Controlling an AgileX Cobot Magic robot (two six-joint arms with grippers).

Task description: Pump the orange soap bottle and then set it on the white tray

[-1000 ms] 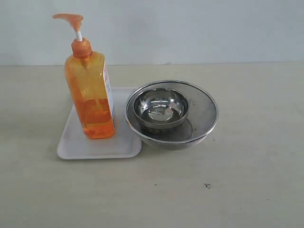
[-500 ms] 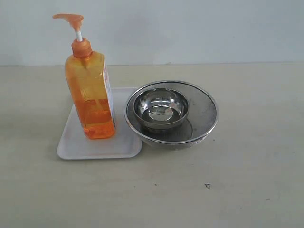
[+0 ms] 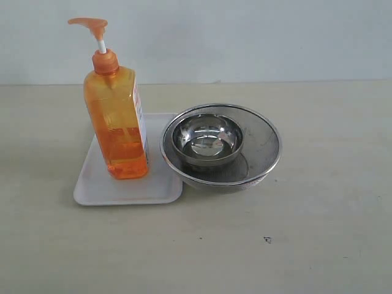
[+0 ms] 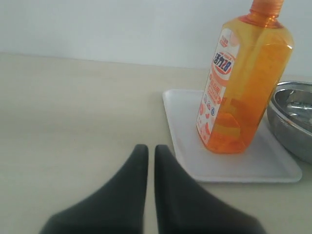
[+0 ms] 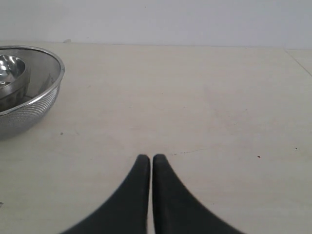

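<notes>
Left wrist view: orange soap bottle (image 4: 243, 83) stands apart from left pincer (image 4: 148, 147).

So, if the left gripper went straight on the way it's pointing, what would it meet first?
Likely nothing: the shut left gripper points along bare table toward the wall. The white tray holding the orange soap bottle lies beside that line, so its rim might get clipped; depth is unclear.

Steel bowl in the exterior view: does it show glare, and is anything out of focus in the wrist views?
Exterior view: the steel bowl shows bright reflections inside, shadows are faint; left wrist view: the left tool blurs toward the lens, the orange soap bottle is sharp; right wrist view: the right tool blurs likewise, the mesh strainer stays sharp.
</notes>
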